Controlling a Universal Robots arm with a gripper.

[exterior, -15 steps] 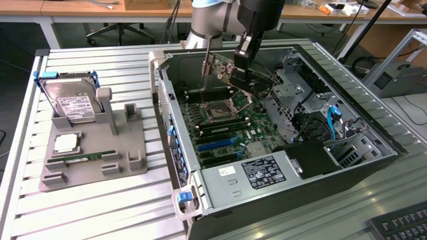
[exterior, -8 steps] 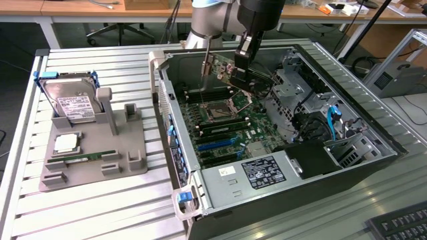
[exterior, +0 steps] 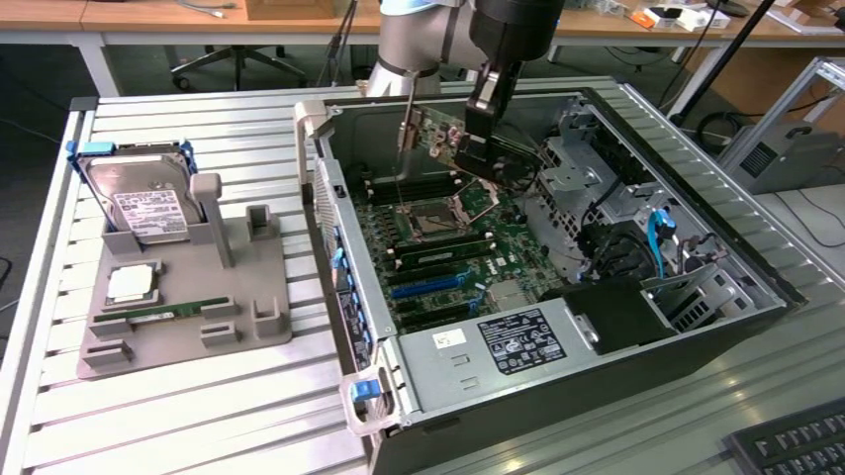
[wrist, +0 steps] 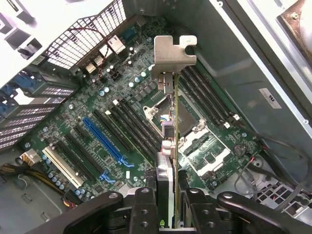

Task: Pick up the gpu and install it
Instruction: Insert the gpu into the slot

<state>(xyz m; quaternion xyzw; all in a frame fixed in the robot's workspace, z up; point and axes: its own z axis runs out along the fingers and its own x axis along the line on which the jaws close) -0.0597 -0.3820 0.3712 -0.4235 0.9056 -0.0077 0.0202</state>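
Carry phase of the install, by the look of it. Gripping the gpu [wrist: 168, 126] edge-on in the end effector [wrist: 168, 197], closed partway onto the card, silver bracket pointing away from the wrist. Hovering inside the open computer case [exterior: 634, 386], above the motherboard [wrist: 122, 112] near the CPU socket [wrist: 204, 151], apart from every slot. Likely calls for lining the card's contact edge with the blue expansion slot [wrist: 105, 139] and the bracket with the case's rear wall. Open room over the board; tighter beside the drive cage [exterior: 575, 168] and blue cables [exterior: 656, 237].
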